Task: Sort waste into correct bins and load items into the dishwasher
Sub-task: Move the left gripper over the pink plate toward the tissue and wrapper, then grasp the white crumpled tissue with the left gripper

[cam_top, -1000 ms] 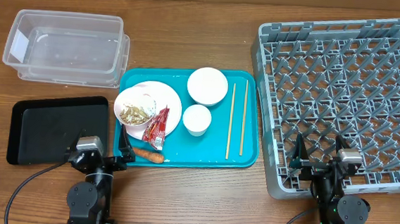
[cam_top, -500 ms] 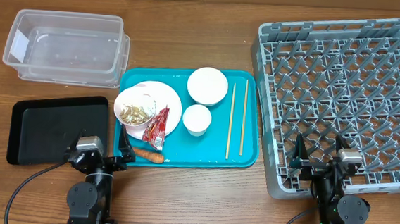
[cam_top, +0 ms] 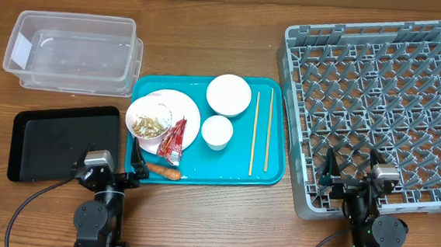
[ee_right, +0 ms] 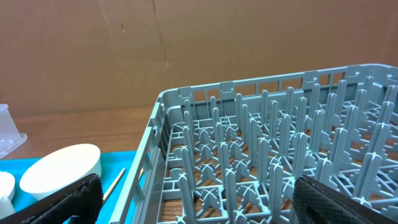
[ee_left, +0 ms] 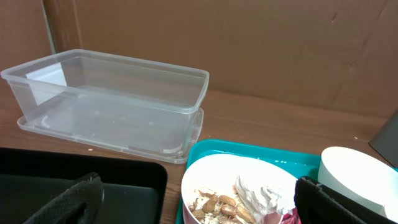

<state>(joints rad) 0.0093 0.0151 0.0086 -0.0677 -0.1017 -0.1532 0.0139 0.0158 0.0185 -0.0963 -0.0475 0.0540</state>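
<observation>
On the teal serving tray (cam_top: 273, 172) sit a plate (cam_top: 192, 111) with food scraps (cam_top: 150, 124) and a tissue (ee_left: 261, 193), a red wrapper (cam_top: 174, 140), a carrot (cam_top: 166, 172), a bowl (cam_top: 229, 94), a cup (cam_top: 217, 131) and two chopsticks (cam_top: 254, 134). The clear tub (cam_top: 74, 51) and the black tray (cam_top: 52, 139) lie to the left, and the grey dish rack (cam_top: 378, 96) stands on the right. My left gripper (cam_top: 111, 159) is open, straddling the gap between the black tray and the plate (ee_left: 217, 174). My right gripper (cam_top: 350, 170) is open over the rack's front left corner (ee_right: 186, 162).
A brown cardboard wall (ee_left: 249, 43) backs the wooden table (cam_top: 227, 23). The teal tray sits between the black tray and the rack, and its right edge nearly touches the rack. Cables curve from both grippers back along the arms.
</observation>
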